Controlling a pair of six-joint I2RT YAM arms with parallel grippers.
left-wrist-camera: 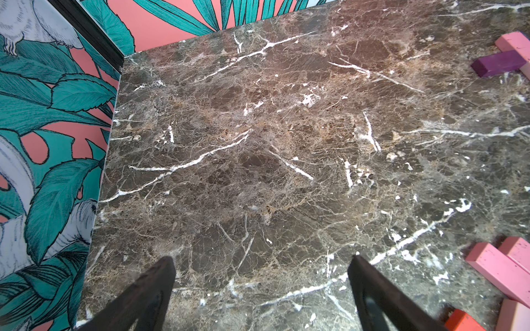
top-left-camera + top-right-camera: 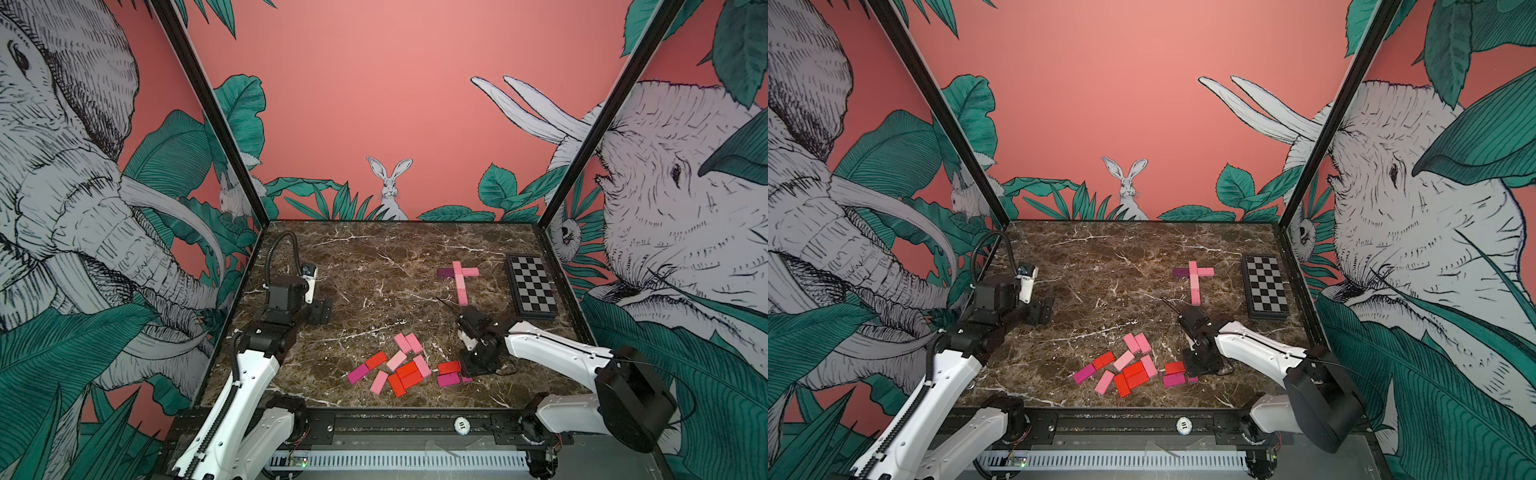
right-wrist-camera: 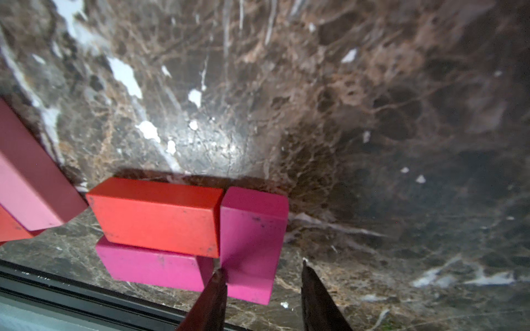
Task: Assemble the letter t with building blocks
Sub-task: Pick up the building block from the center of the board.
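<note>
Blocks (image 2: 409,370) of matte red, light pink, magenta and dark purple, small, flat and domino-shaped, lie in two groups in both top views. Toward 1 o'clock on the worktop (image 2: 365,266) a cross (image 2: 460,282) is laid flat. Its stem is made of light pink pieces end to end, with a dark purple block (image 2: 444,272) touching it on the 9 o'clock side and a pink one on the 3 o'clock side. Near 6 o'clock a loose heap (image 2: 399,361) of red, pink and magenta pieces lies jumbled, several of them touching.

At the heap's 3 o'clock edge a red block (image 3: 157,215) lies against two magenta ones. The right claw (image 3: 261,268) stands partly open astride the near end of one magenta block (image 3: 252,229). One finger (image 3: 213,301) is at the block's edge and the other is clear of it, so nothing is clamped. The left claw (image 1: 263,258), at 9 o'clock, hangs wide open over bare marble, holding nothing, well apart from both groups.

The worktop is dark brown marble with white veins. A black-and-white checkered board (image 2: 532,286) lies at 2 o'clock, near the cross. The walls carry a coral mural of elephants, green leaves and a rabbit (image 2: 390,187).
</note>
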